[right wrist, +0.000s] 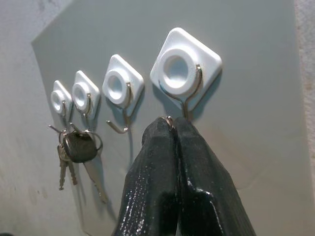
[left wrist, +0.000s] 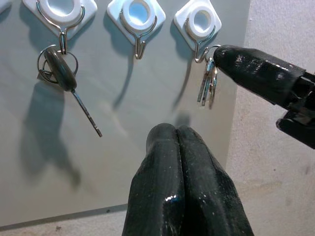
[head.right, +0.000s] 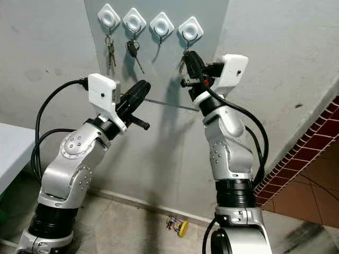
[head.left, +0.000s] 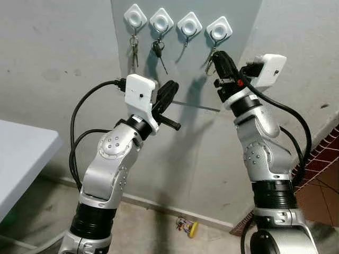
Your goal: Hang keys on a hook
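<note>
Left eye view. A grey rectangular wall panel (head.left: 233, 32) carries four white diamond-shaped plastic hooks with wire prongs along its top edge. At the rightmost hook (head.left: 219, 29) is a bunch of silver keys on a ring (head.left: 211, 61); the right gripper (head.left: 220, 59), its black fingers pressed together, pinches that bunch just below the hook. The leftmost hook (head.left: 135, 17) bears a second bunch of metal keys (head.left: 134, 50), and the next hook (head.left: 161, 21) a black-headed key (head.left: 158, 51). The third hook (head.left: 189, 25) is bare. The left gripper (head.left: 170, 91) is raised before the panel's lower part, touching nothing. A small yellow-wheeled toy (head.left: 186, 226) lies on the floor at the wall's foot.

Left wrist view. The left gripper's fingers (left wrist: 167, 177) are pressed together, holding nothing. Beyond them the silver keys hang by their ring from the right gripper's tip, beside the wire prong.

Right wrist view. The right gripper's closed fingertips sit directly beneath the rightmost hook, the key ring caught between them at the prong.
</note>
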Controlling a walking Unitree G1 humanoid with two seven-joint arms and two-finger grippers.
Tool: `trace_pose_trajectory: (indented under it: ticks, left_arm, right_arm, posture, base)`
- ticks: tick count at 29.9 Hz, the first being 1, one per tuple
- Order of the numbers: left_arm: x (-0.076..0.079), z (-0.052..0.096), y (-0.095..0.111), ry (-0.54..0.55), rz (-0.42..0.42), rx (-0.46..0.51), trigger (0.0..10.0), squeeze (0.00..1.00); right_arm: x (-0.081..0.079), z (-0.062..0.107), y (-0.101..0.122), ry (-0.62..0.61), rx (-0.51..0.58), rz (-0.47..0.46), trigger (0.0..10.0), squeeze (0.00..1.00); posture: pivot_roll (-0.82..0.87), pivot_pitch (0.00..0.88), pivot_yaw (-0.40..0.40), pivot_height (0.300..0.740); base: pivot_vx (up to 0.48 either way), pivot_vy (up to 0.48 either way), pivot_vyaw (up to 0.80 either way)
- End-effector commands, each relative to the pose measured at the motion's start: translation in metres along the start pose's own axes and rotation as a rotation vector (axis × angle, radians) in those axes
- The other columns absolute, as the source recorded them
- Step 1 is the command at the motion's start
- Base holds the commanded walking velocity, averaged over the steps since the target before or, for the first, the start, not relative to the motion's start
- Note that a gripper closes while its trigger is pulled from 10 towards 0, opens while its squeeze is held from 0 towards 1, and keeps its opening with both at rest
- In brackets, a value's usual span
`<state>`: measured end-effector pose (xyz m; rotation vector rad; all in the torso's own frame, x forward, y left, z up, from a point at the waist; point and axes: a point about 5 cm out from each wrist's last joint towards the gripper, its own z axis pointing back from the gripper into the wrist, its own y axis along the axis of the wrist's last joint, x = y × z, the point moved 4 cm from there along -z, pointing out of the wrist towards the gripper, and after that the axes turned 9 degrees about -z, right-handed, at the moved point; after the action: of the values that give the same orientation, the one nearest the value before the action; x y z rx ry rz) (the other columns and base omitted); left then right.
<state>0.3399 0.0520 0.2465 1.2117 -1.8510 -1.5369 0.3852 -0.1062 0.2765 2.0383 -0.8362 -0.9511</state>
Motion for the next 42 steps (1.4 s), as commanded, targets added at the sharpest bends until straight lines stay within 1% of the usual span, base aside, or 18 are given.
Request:
trace_pose_trajectory:
  ticks: [1,11,13,18,19,25,36,40,41,42]
  left_arm:
    - [0.0007,-0.0007,0.0086,-0.003,-0.009,0.023,10.0,0.0]
    - [0.0003,-0.0001,0.0092,0.0,-0.006,0.021,10.0,0.0]
    - [0.0004,-0.0001,0.0088,0.0,-0.007,0.02,10.0,0.0]
    - [0.0004,0.0,0.0093,0.002,-0.004,0.021,10.0,0.0]
    - [0.0003,0.0001,0.0096,0.002,-0.003,0.022,10.0,0.0]
    - [0.0001,0.0004,0.0098,0.005,-0.002,0.022,10.0,0.0]
    - [0.0,0.0006,0.0095,0.007,0.0,0.021,10.0,0.0]
    - [-0.0005,0.0006,0.0098,0.009,0.0,0.021,10.0,0.0]
    - [-0.0006,0.0007,0.01,0.009,0.0,0.021,10.0,0.0]
    - [-0.0005,0.0013,0.01,0.01,0.001,0.02,10.0,0.0]
  right_arm:
    - [-0.0009,-0.0046,0.0074,0.004,0.031,-0.014,10.0,0.0]
    - [0.0003,-0.0076,0.0092,-0.006,0.043,-0.043,10.0,0.0]
    - [0.0007,-0.0079,0.0089,-0.009,0.042,-0.06,10.0,0.0]
    - [0.0008,-0.0083,0.0094,-0.01,0.045,-0.063,10.0,0.0]
    - [-0.0008,-0.0083,0.0107,0.005,0.055,-0.048,10.0,0.0]
    - [-0.004,-0.0058,0.0102,0.032,0.063,-0.039,10.0,0.0]
    - [-0.0057,-0.0063,0.0141,0.039,0.085,-0.05,10.0,0.0]
    - [-0.0036,-0.0085,0.0123,0.017,0.07,-0.073,10.0,0.0]
    - [-0.0023,-0.0091,0.0113,0.004,0.062,-0.085,10.0,0.0]
    - [0.0001,-0.0096,0.0088,-0.025,0.047,-0.116,10.0,0.0]
  posture:
    - [-0.03,0.065,-0.032,0.74]
    - [-0.03,0.068,-0.032,0.74]
    - [-0.03,0.068,-0.032,0.74]
    - [-0.03,0.069,-0.032,0.74]
    - [-0.03,0.069,-0.032,0.74]
    - [-0.03,0.07,-0.033,0.74]
    - [-0.03,0.075,-0.032,0.74]
    - [-0.03,0.076,-0.033,0.74]
    - [-0.02,0.077,-0.033,0.74]
    - [-0.02,0.081,-0.034,0.74]
  base:
    - [0.0,0.0,0.0]
    - [0.0,0.0,0.0]
    - [0.0,0.0,0.0]
    - [0.0,0.0,0.0]
    - [0.0,0.0,0.0]
    - [0.0,0.0,0.0]
    - [0.0,0.0,0.0]
    - [0.0,0.0,0.0]
    - [0.0,0.0,0.0]
    - [0.0,0.0,0.0]
